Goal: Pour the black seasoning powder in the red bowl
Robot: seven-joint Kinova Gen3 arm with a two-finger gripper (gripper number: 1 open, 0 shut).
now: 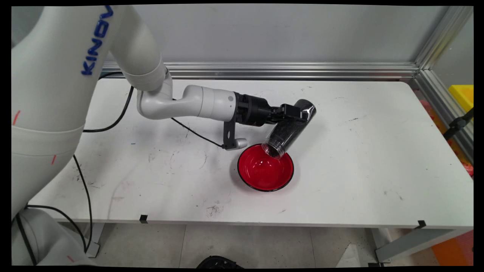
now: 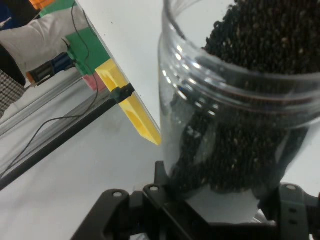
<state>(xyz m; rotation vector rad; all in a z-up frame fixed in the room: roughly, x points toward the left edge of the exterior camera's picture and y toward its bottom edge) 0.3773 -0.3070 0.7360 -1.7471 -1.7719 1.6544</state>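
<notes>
Clenched end effector (image 1: 298, 114) on a clear jar (image 1: 288, 130) of dark granules, tilted mouth-down over the red bowl (image 1: 265, 169) mid-counter (image 1: 359, 181), bowl empty.

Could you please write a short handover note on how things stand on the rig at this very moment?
Claw: shut on the clear jar, gripping it around its body.
Jar: holds small black grains, tilted steeply, open mouth pointing down above the far rim of the red bowl.
Bowl: stands on the white table, right of centre; its red inside shows no grains.
Done: jar lifted and tipped over the bowl.
Left: the grains are in the jar, none visible in the bowl.
</notes>
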